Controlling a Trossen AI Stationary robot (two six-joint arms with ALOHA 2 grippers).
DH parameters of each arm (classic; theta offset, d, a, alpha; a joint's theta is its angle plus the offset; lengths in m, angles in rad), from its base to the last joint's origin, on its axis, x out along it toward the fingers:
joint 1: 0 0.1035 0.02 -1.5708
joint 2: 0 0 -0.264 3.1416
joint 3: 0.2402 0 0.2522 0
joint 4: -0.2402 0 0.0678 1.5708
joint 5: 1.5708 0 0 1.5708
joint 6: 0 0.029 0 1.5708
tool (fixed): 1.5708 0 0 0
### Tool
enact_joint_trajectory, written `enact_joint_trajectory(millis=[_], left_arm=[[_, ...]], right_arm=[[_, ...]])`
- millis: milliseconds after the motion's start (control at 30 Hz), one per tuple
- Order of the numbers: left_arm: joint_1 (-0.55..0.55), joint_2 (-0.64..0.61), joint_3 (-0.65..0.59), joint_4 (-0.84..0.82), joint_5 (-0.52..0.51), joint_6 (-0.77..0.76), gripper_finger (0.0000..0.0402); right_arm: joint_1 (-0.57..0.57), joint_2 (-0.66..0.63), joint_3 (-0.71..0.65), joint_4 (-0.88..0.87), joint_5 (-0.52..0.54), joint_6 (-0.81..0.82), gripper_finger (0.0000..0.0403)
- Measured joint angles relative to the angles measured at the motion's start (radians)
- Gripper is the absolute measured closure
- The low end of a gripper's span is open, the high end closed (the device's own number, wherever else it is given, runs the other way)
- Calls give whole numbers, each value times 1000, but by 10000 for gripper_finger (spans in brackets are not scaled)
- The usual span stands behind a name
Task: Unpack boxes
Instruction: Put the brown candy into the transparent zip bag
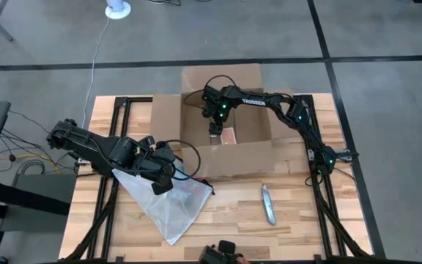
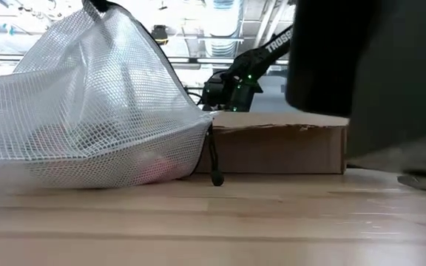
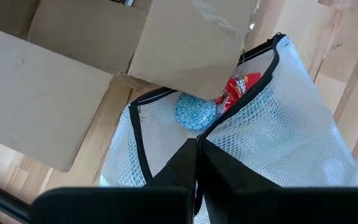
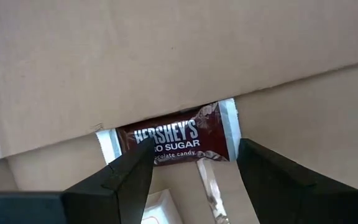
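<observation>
The brown cardboard box (image 1: 226, 136) stands open at the table's far middle, its flaps spread out. My right gripper (image 4: 191, 165) reaches down into it and is open. Its fingers stand on either side of a brown Hershey's candy bar (image 4: 176, 140) that lies on the box floor. My left gripper (image 1: 163, 178) is shut on a white mesh bag (image 1: 168, 205), on the table in front of the box. The bag holds a blue ball (image 3: 196, 112) and a red snack packet (image 3: 241, 87). My left gripper pinches the bag's black-trimmed mouth edge (image 3: 199, 138) between its two fingers, coming from above. That edge is drawn up into a peak (image 2: 98, 11), while the bag's bottom (image 2: 87, 174) rests on the table. My right gripper: whether a finger (image 4: 126, 174) touches the candy wrapper, I cannot tell.
A grey utility knife (image 1: 268, 204) lies on the table in front of the box, to the right of the bag. A dark object (image 2: 376, 74) stands close to the low camera at the near edge. The box's near wall (image 2: 279, 148) rises right behind the bag.
</observation>
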Motion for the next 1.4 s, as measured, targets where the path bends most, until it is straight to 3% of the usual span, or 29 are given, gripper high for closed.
enact_joint_trajectory(millis=[133, 300, 567, 700, 833, 1067, 1233, 1400], left_arm=[[0, 0, 0, -1, -1, 0, 402], [0, 0, 0, -1, -1, -4, 402], [0, 0, 0, -2, -2, -6, 402], [0, 0, 0, -2, -2, -2, 402], [0, 0, 0, -3, -2, -2, 402], [0, 0, 0, -3, -2, 0, 402], [0, 0, 0, -3, -2, -1, 402], [0, 0, 0, -2, 0, -25, 402]], right_arm=[[-5, 1, 0, 0, -4, -14, 203], [-23, 2, 0, 19, 1, -54, 299], [-11, 2, 9, 5, 63, -162, 331], [-1, 8, 60, -82, 124, -212, 345], [-14, 16, 139, -164, 134, -217, 394], [-34, 11, 267, -302, 118, -203, 403], [-33, -15, 325, -319, 47, -174, 403], [-37, -3, 307, -272, 43, 21, 403]])
